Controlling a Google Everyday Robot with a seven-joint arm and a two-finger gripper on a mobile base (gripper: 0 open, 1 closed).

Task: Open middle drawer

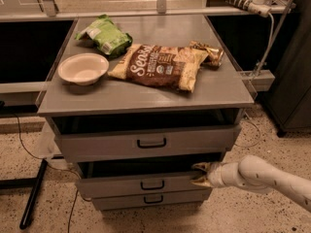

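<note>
The middle drawer (121,186) sits partly pulled out, with a dark gap above its front. The opening looks begun, with more travel probably left. The gripper (197,174) touches the right end of the drawer front, its fingers parted, well right of the black handle (152,184).

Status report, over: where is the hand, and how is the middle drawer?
Hand at right end of middle drawer front. Drawer looks partly out, dark gap above. Nothing seen in its way.
</note>
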